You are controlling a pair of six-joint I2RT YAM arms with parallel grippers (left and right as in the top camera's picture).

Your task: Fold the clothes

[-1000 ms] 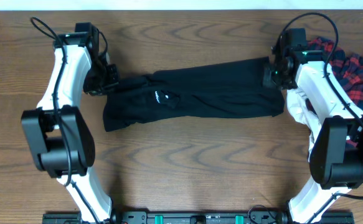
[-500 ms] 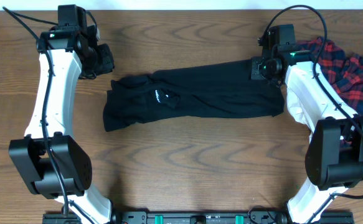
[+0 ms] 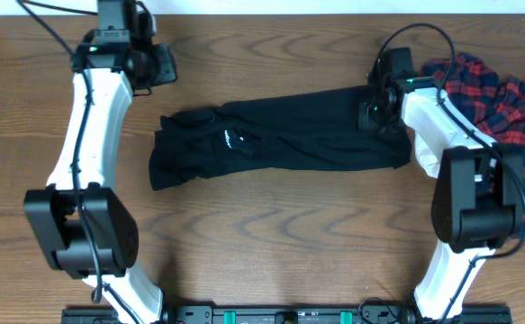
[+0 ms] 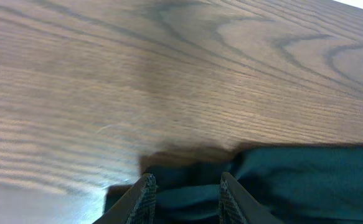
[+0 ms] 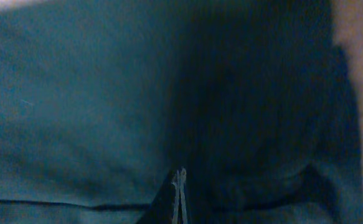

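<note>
Black garment [image 3: 280, 135], flat on worktop [image 3: 262, 234]; I read left claw [image 4: 184, 193] spread, right claw [image 5: 179, 183] pressed together.

what the views keep back

the right wrist view is dark and soft. the right end effector [image 5: 180, 177] shows only as a thin sliver at the bottom edge, tips meeting over the garment [image 5: 94, 93]. whether cloth is pinched between them cannot be told. from overhead those tips are hidden under the wrist. in the left wrist view the left end effector [image 4: 185, 182] and the garment are cut by the lower edge. the plaid cloth [image 3: 505, 94] runs off the overhead's right edge.
</note>
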